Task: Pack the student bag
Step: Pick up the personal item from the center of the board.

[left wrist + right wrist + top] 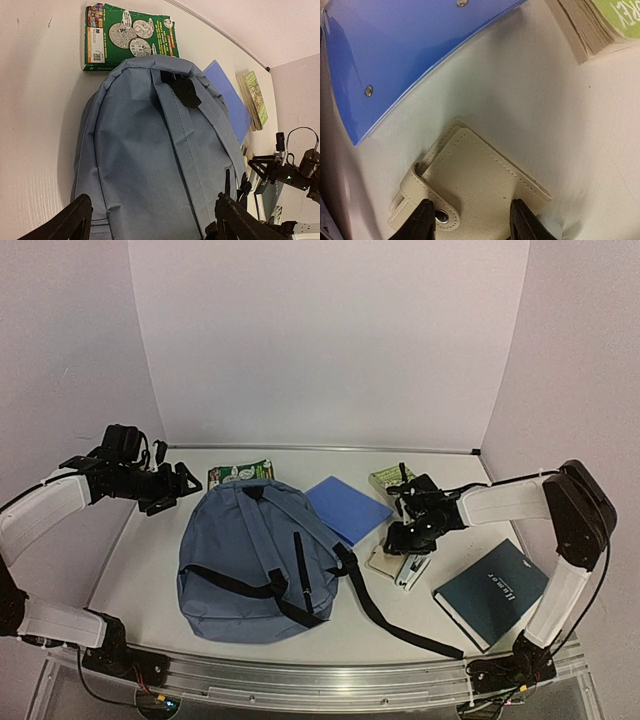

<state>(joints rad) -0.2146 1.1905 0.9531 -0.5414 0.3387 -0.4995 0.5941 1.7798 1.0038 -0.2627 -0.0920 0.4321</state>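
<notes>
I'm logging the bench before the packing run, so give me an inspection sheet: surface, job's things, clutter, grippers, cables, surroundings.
Surface: white tabletop, crowded at centre and right.
Job's things: large slate-blue fabric backpack lies flat mid-table, with its long black strap trailing to the right.
Clutter: green puzzle book behind the backpack; flat blue plastic folder, green paperback, cream leather snap wallet and dark teal hardcover book to its right.
Grippers: left gripper open above the backpack; right gripper open over the wallet.
Cables: thin wires at the arm bases.
Surroundings: plain pale walls.
</notes>
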